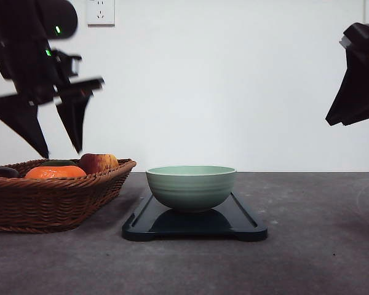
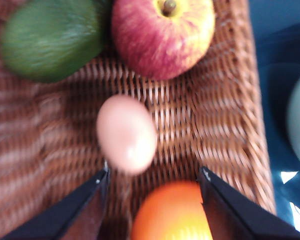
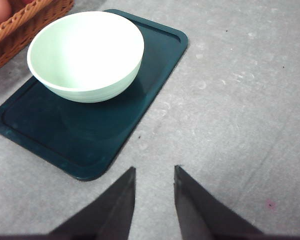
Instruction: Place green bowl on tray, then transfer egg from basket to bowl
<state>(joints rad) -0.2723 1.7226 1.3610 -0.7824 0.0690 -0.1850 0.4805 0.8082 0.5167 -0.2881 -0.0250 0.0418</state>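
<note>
Bowl on tray, egg in basket under the left gripper

Green bowl (image 1: 191,186) stands upright on the tray (image 1: 246,227), at the middle of the front view, its inside bare in the right wrist view. The tray lies flat on the grey table (image 1: 320,246). At nine o'clock from the bowl sits the basket (image 1: 49,203), close beside the tray's edge, though whether they touch cannot be told.

The egg (image 2: 126,133) lies on the woven floor of the basket, seen from the left wrist camera. Around it: a red-yellow apple (image 2: 162,35) at about one o'clock, a green fruit (image 2: 52,37) at about eleven o'clock, and an orange (image 2: 172,212) at about five o'clock, the orange just beside the egg.

The left gripper (image 1: 61,150) hangs above the basket with its two fingers spread apart and holding nothing; in the wrist view the egg lies just beyond the fingertips, apart from them.

The right gripper (image 3: 154,172) is up at three o'clock of the front view, well clear of the table. Its fingers stand a small way apart with nothing between them, over bare table just beside the tray's near edge.
</note>
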